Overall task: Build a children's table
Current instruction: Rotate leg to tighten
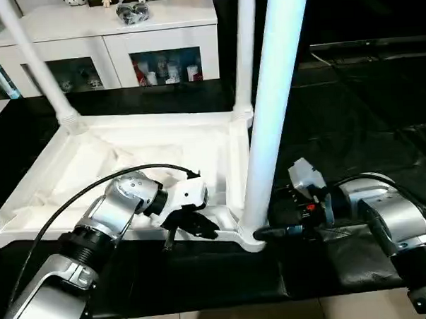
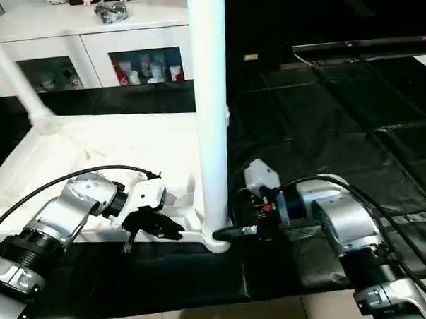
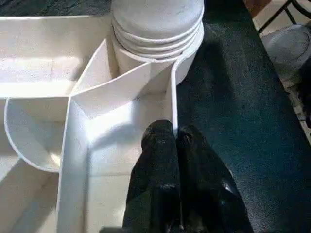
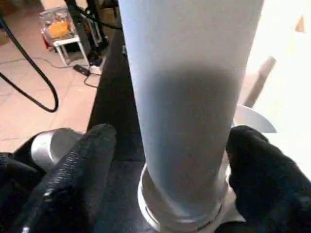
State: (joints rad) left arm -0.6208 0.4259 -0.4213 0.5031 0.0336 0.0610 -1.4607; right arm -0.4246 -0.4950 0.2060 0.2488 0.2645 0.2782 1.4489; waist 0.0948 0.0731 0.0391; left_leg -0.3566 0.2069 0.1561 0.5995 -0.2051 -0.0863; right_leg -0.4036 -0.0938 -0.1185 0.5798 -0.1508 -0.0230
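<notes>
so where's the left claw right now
In the left eye view the left claw sits at the tabletop's near rim, pinching it just left of the near leg.

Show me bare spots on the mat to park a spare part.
Free: black mat beyond the right gripper, and the strip between tabletop and cabinet. Crowded: near corner, with the leg and left gripper.

I see blown-out glare on the table top (image 1: 128, 160), dark floor mat (image 1: 352, 111) underexposed; near leg (image 4: 189, 97) close-up soft, shadowed lower half.
</notes>
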